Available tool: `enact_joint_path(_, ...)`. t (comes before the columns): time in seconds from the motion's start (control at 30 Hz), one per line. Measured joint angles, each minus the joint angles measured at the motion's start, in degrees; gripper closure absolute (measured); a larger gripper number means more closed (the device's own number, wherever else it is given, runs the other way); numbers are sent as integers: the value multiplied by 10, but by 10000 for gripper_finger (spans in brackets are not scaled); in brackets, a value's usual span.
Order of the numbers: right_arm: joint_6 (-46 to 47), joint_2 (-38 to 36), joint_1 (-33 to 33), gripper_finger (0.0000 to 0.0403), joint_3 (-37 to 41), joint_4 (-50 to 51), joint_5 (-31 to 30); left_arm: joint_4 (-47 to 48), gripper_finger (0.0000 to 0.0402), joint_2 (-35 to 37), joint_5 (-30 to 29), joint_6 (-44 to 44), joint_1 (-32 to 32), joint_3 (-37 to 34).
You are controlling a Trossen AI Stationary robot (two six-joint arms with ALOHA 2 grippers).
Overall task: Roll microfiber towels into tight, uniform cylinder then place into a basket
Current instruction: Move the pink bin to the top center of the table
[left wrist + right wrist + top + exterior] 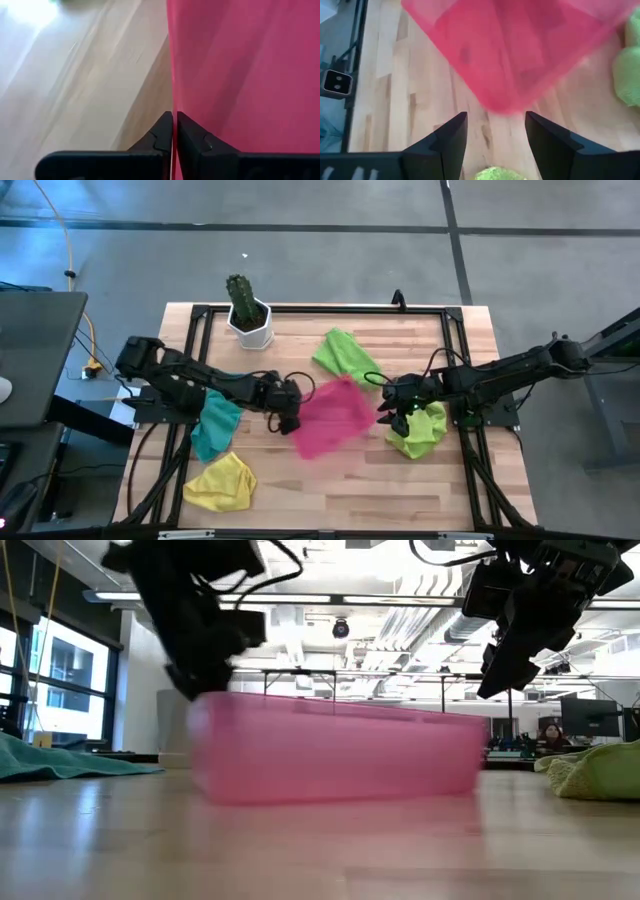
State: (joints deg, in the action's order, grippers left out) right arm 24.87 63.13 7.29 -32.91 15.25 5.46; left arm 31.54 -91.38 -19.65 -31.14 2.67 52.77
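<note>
Pinching the pink basket's [335,418] wall, the left tool [288,418] is pressed together; the right tool [393,412] hangs spread.

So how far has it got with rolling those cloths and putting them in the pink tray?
Nothing looks rolled yet: the teal cloth, yellow cloth and both green cloths lie loose on the table. The pink tray seems empty. In hand: the left end effector pinches the tray's wall. All rolling remains.

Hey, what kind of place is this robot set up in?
Probably an open-plan lab or office: exposed ceiling ducts, a person at a monitor behind, and a wooden table on a bare concrete floor.
</note>
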Motion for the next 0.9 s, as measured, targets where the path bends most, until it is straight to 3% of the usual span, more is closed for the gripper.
enact_joint_path(0.1, -21, 0, 0, 210, 0, 1, -64, 63, 396, 17, -7, -32, 5, 0)
enact_joint_path(0.27, -34, 0, -9, 210, 0, 3, -232, 135, 396, 29, -44, -63, 9, 1)
enact_joint_path(0.37, -33, 1, -24, 210, 0, -1, -288, 149, 396, 29, -65, -64, 5, 1)
enact_joint_path(0.47, -29, 16, -43, 210, 0, -23, -290, 158, 396, 29, -83, -63, -2, 1)
enact_joint_path(0.67, -55, 92, -66, 210, 0, -79, -236, 160, 396, 29, -85, -44, -13, 1)
enact_joint_path(0.9, -92, 157, -96, 210, 0, -115, -242, 176, 396, 29, -82, -47, -15, 1)
